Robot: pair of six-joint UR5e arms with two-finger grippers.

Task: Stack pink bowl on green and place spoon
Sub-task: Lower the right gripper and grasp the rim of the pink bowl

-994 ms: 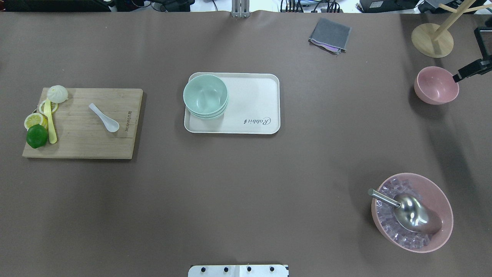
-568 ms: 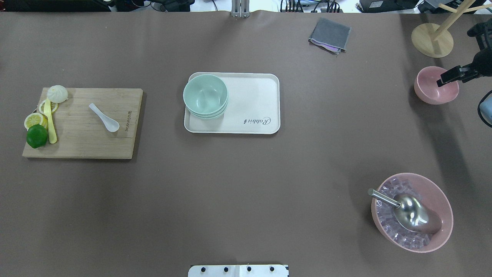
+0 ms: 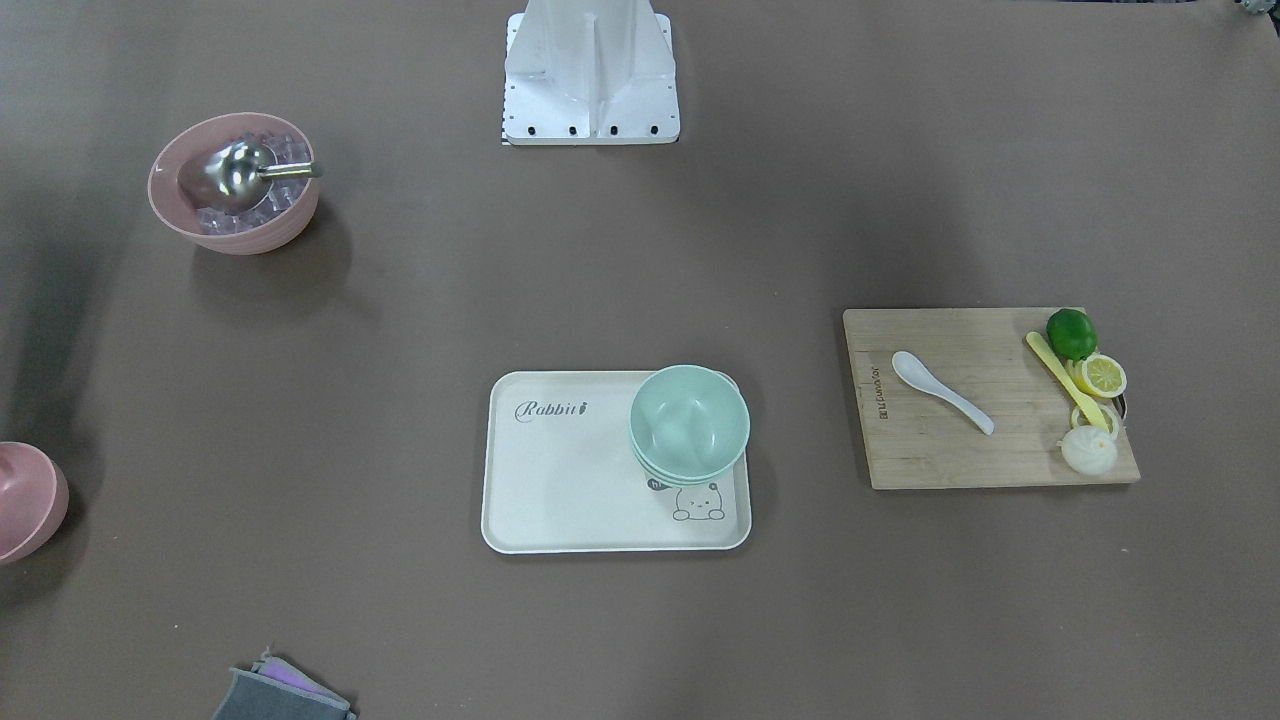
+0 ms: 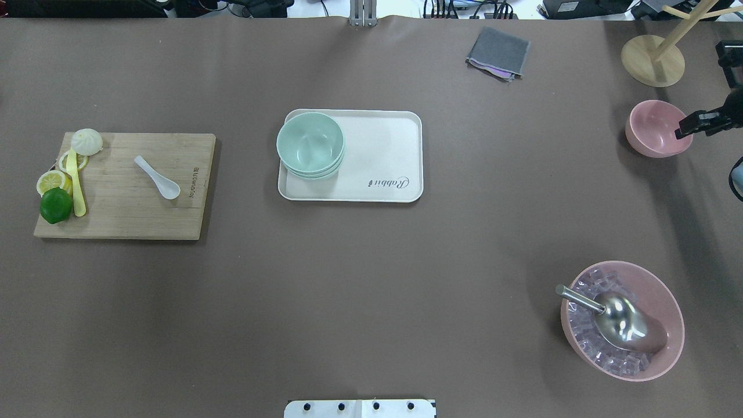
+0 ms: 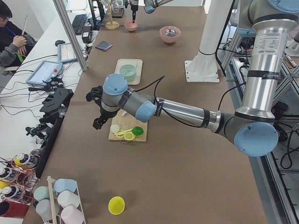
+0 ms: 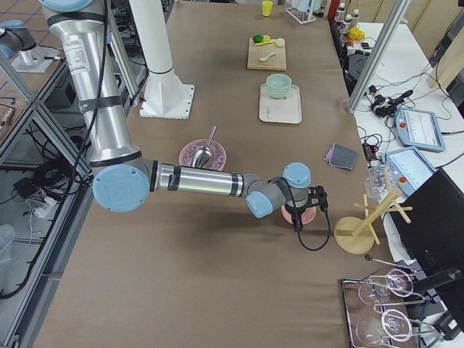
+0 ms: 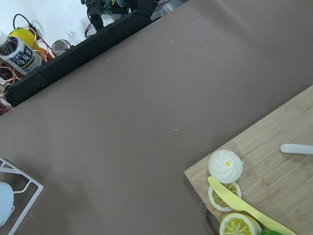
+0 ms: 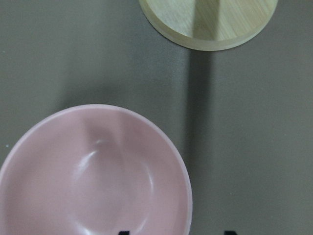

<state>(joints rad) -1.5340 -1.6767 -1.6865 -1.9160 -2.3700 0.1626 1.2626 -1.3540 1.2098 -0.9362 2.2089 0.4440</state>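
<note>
My right fingers (image 4: 689,125) are spread, straddling the right rim of the pink bowl (image 4: 653,130), which sits on the tabletop (image 4: 371,290) at far right; the green bowl (image 4: 310,143) sits at the tray's (image 4: 383,151) left end; the spoon (image 4: 158,177) lies on the board (image 4: 116,215) at left; my left fingers (image 5: 96,112) hang beside that board, spread wide.

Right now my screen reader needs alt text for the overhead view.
The right gripper is at the pink bowl's rim, far right. Stacked mint-green bowls sit on a tray mid-table; a white spoon lies on a cutting board at left.
</note>
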